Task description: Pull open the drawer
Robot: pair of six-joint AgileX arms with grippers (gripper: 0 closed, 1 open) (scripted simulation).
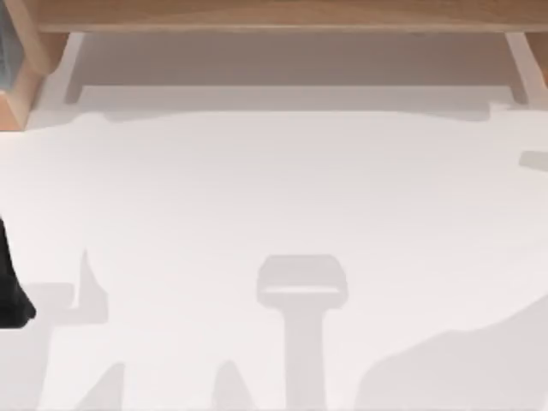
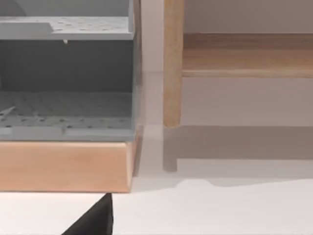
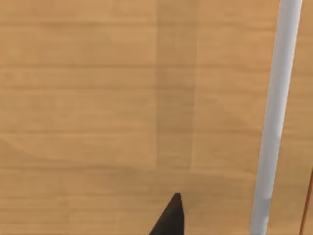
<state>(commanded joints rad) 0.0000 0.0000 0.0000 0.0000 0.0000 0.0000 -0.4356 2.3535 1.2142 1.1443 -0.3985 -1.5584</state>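
The drawer front (image 3: 98, 98) is a light wooden panel, seen close up in the right wrist view. A pale round bar handle (image 3: 276, 117) runs along it at one side. A black tip of my right gripper (image 3: 171, 218) pokes in close to the panel, apart from the handle. From above, the wooden unit (image 1: 274, 15) spans the far edge of the table. My left gripper (image 2: 95, 220) hangs low over the white table on the left side, and its dark arm (image 1: 10, 291) shows at the left edge.
A grey perforated shelf rack (image 2: 66, 78) on a wooden base (image 2: 63, 166) stands at the far left. A wooden leg (image 2: 172, 63) rises beside it. The white tabletop (image 1: 274, 214) stretches wide in front of the unit.
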